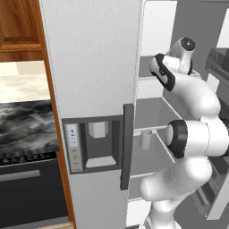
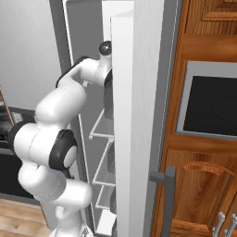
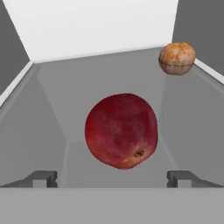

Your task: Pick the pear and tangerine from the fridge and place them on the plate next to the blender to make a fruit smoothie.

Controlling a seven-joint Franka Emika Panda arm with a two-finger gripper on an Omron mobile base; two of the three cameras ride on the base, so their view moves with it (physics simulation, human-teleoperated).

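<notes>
In the hand view a dark red, round pear (image 3: 121,130) lies on a pale grey fridge shelf (image 3: 57,109), just beyond my gripper (image 3: 112,178). The gripper is open, with its fingertips (image 3: 43,177) wide apart on either side of the pear and not touching it. An orange tangerine (image 3: 176,58) sits farther back on the right of the same shelf, near the side wall. In the base views my arm reaches into the upper part of the light-grey fridge (image 1: 94,67), whose door (image 2: 132,115) stands open; the hand is hidden inside.
A pale cup (image 1: 146,139) stands on a lower fridge shelf. Door racks (image 1: 219,62) are close on the arm's right. A black appliance front (image 1: 27,188) sits under a marbled counter (image 1: 24,129) to the left. Wooden cabinets (image 2: 199,176) with a black panel (image 2: 213,106) are to the right.
</notes>
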